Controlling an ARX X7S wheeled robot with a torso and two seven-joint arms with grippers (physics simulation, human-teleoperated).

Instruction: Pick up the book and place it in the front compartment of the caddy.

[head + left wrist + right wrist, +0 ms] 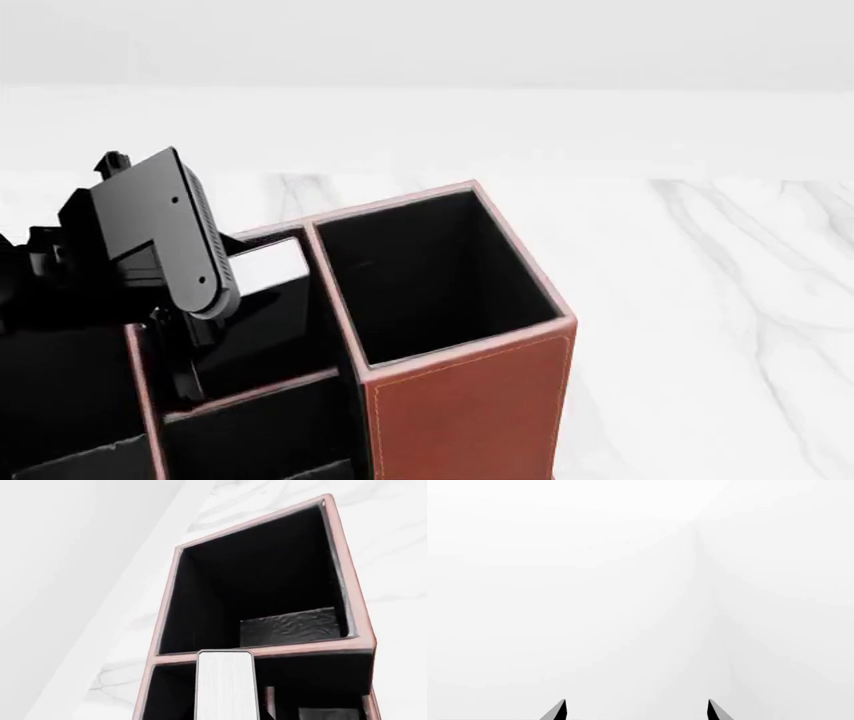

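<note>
1. Caddy [467, 400] of reddish-brown stitched leather with a black lining stands on a white marble table [721, 300]; its tall square end section rises at the head view's centre, with lower sections to the left of it.
2. The left arm's black wrist housing [167, 235] hangs over those lower sections in the head view, hiding most of what is beneath it.
3. The left gripper [187, 350] reaches down from that housing into the caddy; only one thin dark finger shows there, so how the jaws stand cannot be read directly.
4. The book [225, 685] appears in the left wrist view as a white strip of page edges with a dark rounded outline at its end, running straight out from the camera. Its end overlaps the brown wall [267, 651] between the tall square section and the section nearer the camera.
5. In the head view a pale rectangular patch [267, 265] shows just beside the wrist housing, inside the caddy's outline; whether it is the book cannot be told.
6. The book is over the lower section right next to the tall square one.
7. The right gripper [637, 712] shows only two dark fingertips [557, 711] set well apart, spread with nothing between them, against a blank white background.
</note>
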